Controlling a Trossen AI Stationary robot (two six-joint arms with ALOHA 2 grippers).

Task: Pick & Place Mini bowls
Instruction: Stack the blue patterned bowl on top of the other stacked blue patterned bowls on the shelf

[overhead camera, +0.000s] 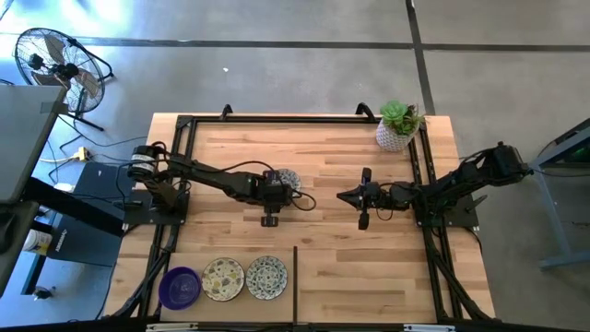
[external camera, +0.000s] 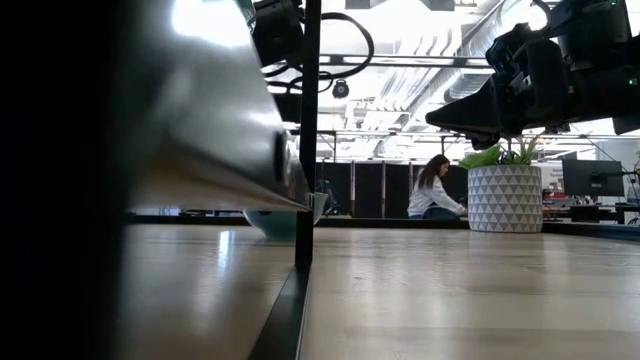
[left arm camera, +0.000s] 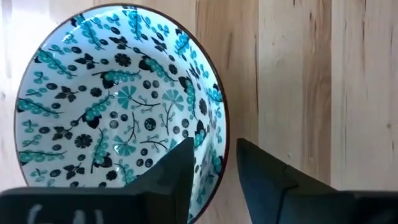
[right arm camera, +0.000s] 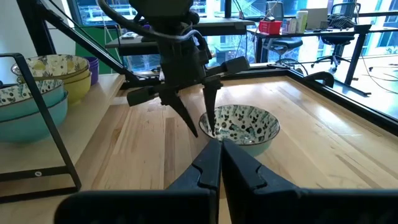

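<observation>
High view: the left gripper [overhead camera: 279,187] hangs over a patterned bowl [overhead camera: 289,179] near the middle of the table [overhead camera: 332,267], and in the left wrist view its two fingers [left arm camera: 180,168] straddle the bowl's rim [left arm camera: 219,112], one inside, one outside, with a narrow gap between them. I cannot tell whether they pinch the rim or stand just off it; the bowl looks to sit flat on the wood. My reading is that the step in hand is either the grasp or the letting-go of this bowl. If it is a grasp, the next move calls for closing on the rim and lifting straight up before any sideways travel, since a one-sided rim hold may let the bowl tip

The right gripper [overhead camera: 351,195] waits nearby, fingers pressed together and pointing toward the bowl, holding nothing. More bowls sit in a row at the near edge: a purple bowl [overhead camera: 180,286] and two stacks of patterned ones [overhead camera: 223,278] [overhead camera: 266,277]

For room: bare wood lies between the centre bowl and that row. A dark bar [overhead camera: 295,286] stands just beside the row, and the plant pot [overhead camera: 396,129] is well apart at the far corner. The closest obstacle is the right gripper, so any move toward that side looks tight
</observation>
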